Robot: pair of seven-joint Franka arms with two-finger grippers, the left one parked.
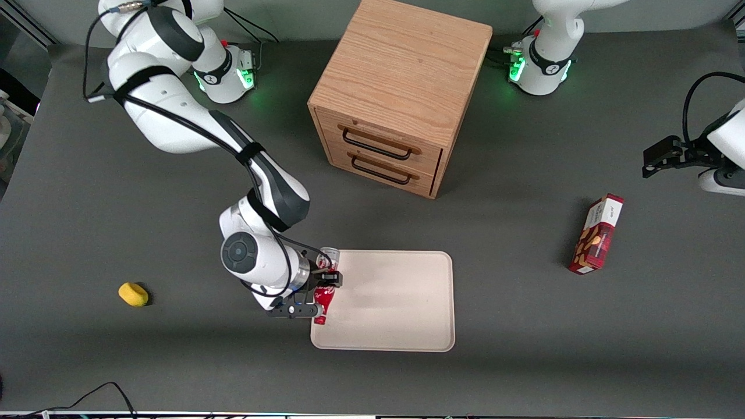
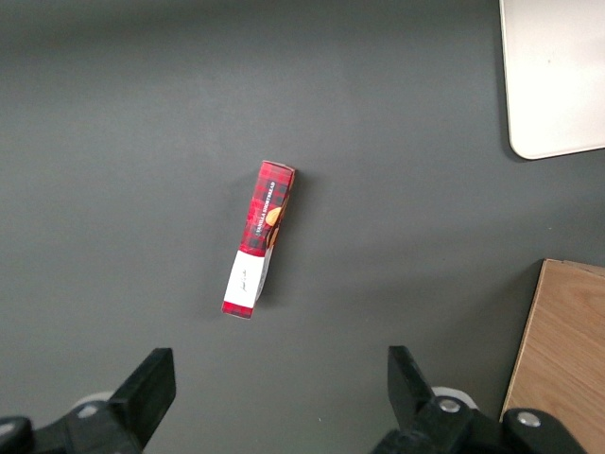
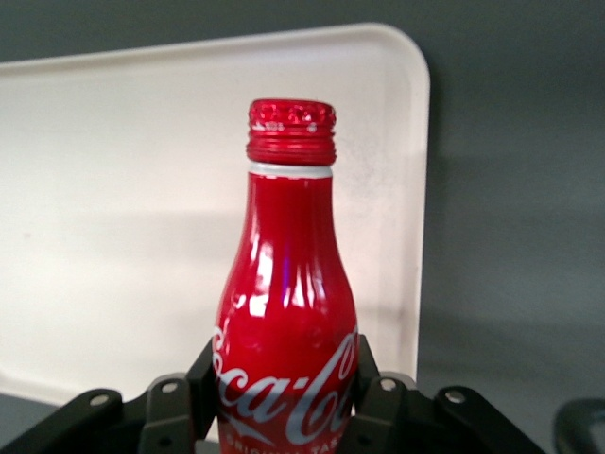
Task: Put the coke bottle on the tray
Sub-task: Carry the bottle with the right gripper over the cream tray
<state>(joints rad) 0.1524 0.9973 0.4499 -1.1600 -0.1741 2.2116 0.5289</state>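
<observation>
Pincer (image 1: 323, 285) clenched on coke bottle (image 1: 325, 291) body, bottle lying horizontal over tray (image 1: 396, 326) rim, at tray's 9 o'clock edge. Risk: release this near rim, round bottle rolls off onto tabletop (image 1: 524, 361).

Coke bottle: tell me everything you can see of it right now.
The coke bottle is a slim, glossy red bottle, metal by its sheen, with white script lettering, a ribbed red cap and a silver base end. It lies horizontally in the hand, whose fingers clamp its lower body on both sides. From the front it sits over the edge of the tray at the working arm's end, cap nearer the camera. It does not touch the tray.
</observation>
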